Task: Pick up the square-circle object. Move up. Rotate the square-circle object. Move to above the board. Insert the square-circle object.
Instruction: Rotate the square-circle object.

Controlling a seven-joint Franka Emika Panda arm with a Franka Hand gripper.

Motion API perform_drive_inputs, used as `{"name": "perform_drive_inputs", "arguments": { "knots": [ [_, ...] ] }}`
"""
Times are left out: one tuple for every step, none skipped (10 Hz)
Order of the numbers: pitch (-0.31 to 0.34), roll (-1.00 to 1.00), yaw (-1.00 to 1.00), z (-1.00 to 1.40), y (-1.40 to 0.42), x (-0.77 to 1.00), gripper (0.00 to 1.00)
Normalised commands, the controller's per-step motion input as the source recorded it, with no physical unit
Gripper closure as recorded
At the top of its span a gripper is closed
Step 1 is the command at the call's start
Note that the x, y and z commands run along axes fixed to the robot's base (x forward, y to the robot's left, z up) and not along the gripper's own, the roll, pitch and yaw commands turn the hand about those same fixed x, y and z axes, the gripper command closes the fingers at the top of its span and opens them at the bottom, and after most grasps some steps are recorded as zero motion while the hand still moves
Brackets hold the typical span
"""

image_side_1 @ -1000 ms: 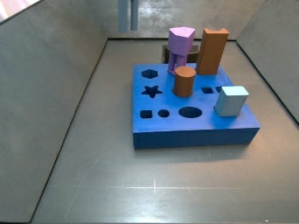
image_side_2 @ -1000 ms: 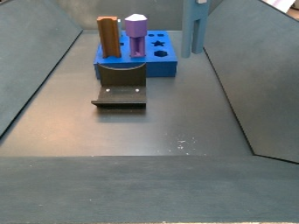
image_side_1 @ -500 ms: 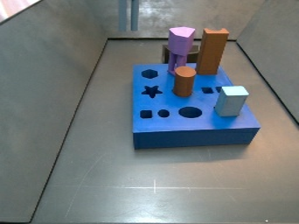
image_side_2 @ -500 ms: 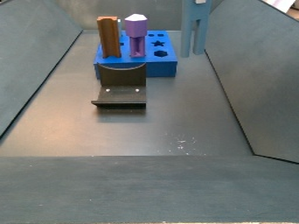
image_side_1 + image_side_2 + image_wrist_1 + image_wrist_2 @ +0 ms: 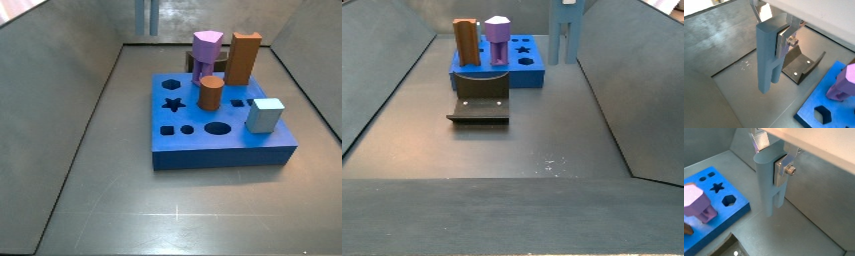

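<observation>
gripper (image 5: 779, 36) clamped on the square-circle object (image 5: 768, 57) | peg hangs upright off the floor, beside the board (image 5: 714, 198), near the fixture (image 5: 804, 66) | risk: rotating could swing it into a wall, or it slips

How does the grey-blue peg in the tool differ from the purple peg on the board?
The square-circle object is slim, grey-blue and held off the floor between the tool's fingers; the purple hexagonal peg is stubbier and stands on the board. In a wrist view, the held peg hangs beside the board, not over it. Both stand upright.
</observation>
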Motion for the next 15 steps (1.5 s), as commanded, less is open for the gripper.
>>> {"name": "perform_drive_inputs", "arguments": {
  "knots": [
    [-0.014, -0.03, -0.17, -1.00, 0.00, 0.00, 1.00],
    [-0.024, -0.03, -0.09, -1.00, 0.00, 0.01, 1.00],
    [-0.037, -0.03, -0.07, -1.00, 0.00, 0.02, 1.00],
    [-0.036, -0.04, -0.05, -1.00, 0.00, 0.03, 1.00],
    [-0.041, -0.05, -0.05, -1.00, 0.00, 0.03, 1.00],
    [-0.043, -0.05, -0.04, -1.00, 0.01, 0.03, 1.00],
    [-0.044, -0.06, -0.04, -1.00, 0.01, 0.03, 1.00],
    [-0.050, -0.07, -0.04, -0.78, 0.01, 0.03, 1.00],
    [-0.050, -0.07, -0.03, -0.67, 0.01, 0.02, 1.00],
    [-0.049, -0.08, -0.03, -0.45, 0.01, 0.02, 1.00],
    [-0.050, -0.09, -0.03, -0.30, 0.00, 0.02, 1.00],
    [-0.053, -0.09, -0.02, 0.00, 0.00, 0.00, 0.00],
    [-0.023, -0.10, -0.02, 1.00, 0.00, 0.00, 0.00],
    [-0.008, -0.10, -0.02, 1.00, 0.00, -0.01, 0.00],
    [0.014, -0.09, -0.02, 1.00, 0.00, -0.02, 0.00]
  ]
}}
